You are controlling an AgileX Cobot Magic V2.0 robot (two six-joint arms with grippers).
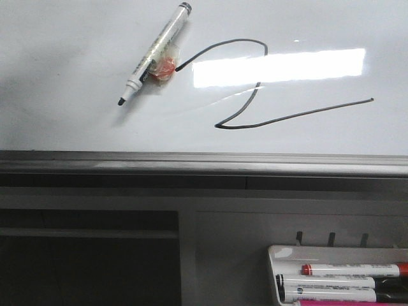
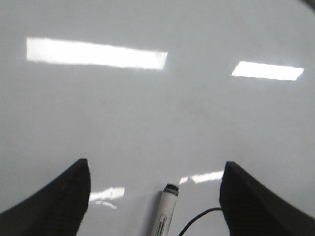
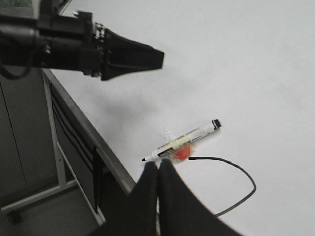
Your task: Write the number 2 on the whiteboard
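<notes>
Lying on the whiteboard (image 1: 76,64), an uncapped marker (image 1: 155,52) with a red blob taped to it rests just beside the start of the drawn number 2 (image 1: 255,95). The left gripper (image 2: 155,196) hangs above it with jaws spread wide, holding nothing; the right gripper (image 3: 158,169) has its fingers pressed together, empty.

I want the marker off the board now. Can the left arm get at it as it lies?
Probably yes. The left gripper hangs open over the marker, which lies flat on the whiteboard with nothing covering it.
</notes>
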